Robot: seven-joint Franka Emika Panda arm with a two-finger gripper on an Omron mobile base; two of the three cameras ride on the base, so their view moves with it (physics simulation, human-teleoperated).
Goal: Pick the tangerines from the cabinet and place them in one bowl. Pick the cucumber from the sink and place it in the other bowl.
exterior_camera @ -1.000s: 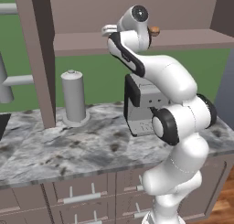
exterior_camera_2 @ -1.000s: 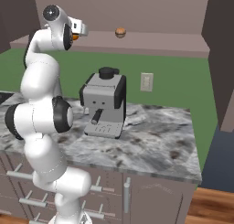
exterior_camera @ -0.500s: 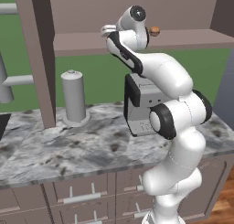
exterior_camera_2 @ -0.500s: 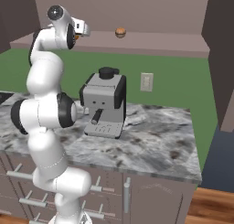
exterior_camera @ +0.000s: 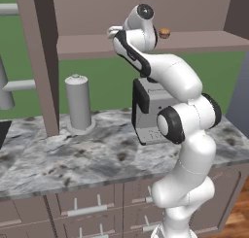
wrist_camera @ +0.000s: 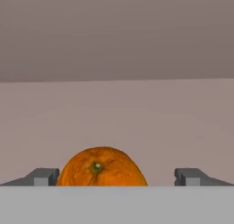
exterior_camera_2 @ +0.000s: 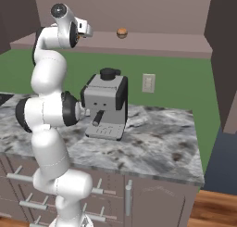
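— Orange fruit, item one: where did it stand?

— Bright orange tangerine [wrist_camera: 102, 167], on the shelf of the mauve-brown cabinet [exterior_camera: 194, 40]. In the hand view it sat between the two finger tips of the tool [wrist_camera: 117, 176], nearer one tip than the other, with a gap on each side. Nothing touched it that I could see.

— Item two?

— Duller tan-brown tangerine [exterior_camera_2: 122, 33], same shelf, well apart from the first, further along to the robot's right.

— Tool, condition?

— Released, jaws spread wide, nothing grasped. From the right of the base it [exterior_camera_2: 87, 30] sat at the shelf's front edge.

— Change over the last second?

— Slight. The arm had pushed the hand a little further in over the shelf; the jaws had stayed wide throughout. Neither fruit had shifted.

— Meaning for the task?

— My reading: the reach was nearly finished and closing on the orange fruit was the step due. No fruit lifted yet, so nearly everything remained.

— Other stock?

— Grey coffee machine [exterior_camera_2: 107, 105] and a grey canister [exterior_camera: 78, 104] on the marbled desk [exterior_camera_2: 152, 142].
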